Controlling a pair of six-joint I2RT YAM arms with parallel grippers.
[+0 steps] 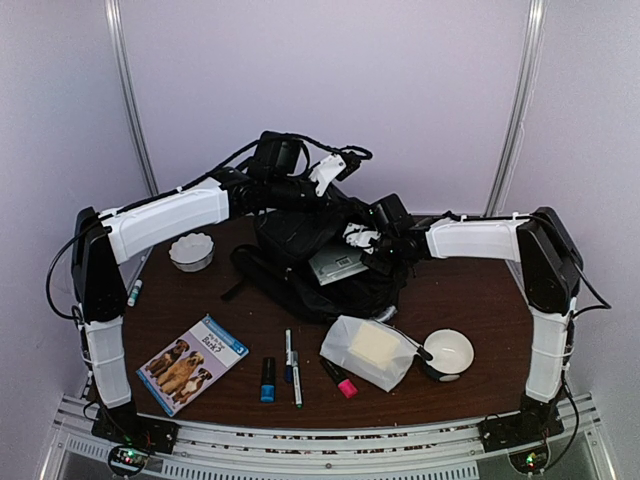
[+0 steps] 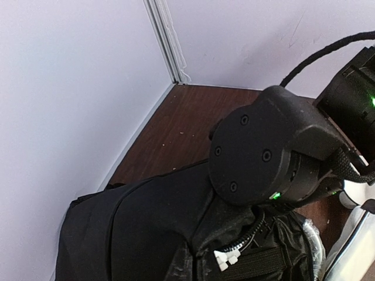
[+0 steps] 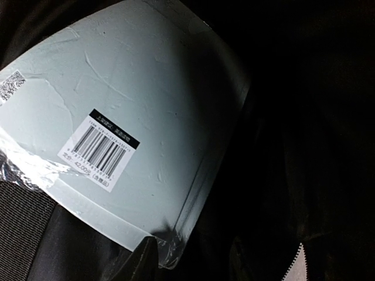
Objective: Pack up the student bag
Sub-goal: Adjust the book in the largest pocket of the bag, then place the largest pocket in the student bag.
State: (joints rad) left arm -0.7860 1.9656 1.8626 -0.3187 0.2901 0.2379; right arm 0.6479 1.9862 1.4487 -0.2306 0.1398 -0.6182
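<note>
The student bag [image 1: 300, 262], a large black backpack, lies in the middle of the table; its fabric fills the bottom of the left wrist view [image 2: 146, 234]. My right gripper [image 1: 368, 246] is part open at the corner of a pale shrink-wrapped book [image 1: 336, 266] with a barcode label [image 3: 135, 117], at the bag's dark opening. One dark fingertip [image 3: 137, 260] shows at the book's lower corner. My left gripper [image 1: 330, 172] is raised over the bag's far top edge. Its fingers are hidden in the wrist view, where a black motor housing [image 2: 263, 149] blocks the sight.
In front of the bag lie a dog-cover book [image 1: 192, 362], a blue stick [image 1: 268, 381], pens [image 1: 292, 366], a pink highlighter [image 1: 340, 380], a translucent pouch [image 1: 370, 350] and a white bowl [image 1: 449, 351]. A fluted white dish [image 1: 191, 250] stands at the left.
</note>
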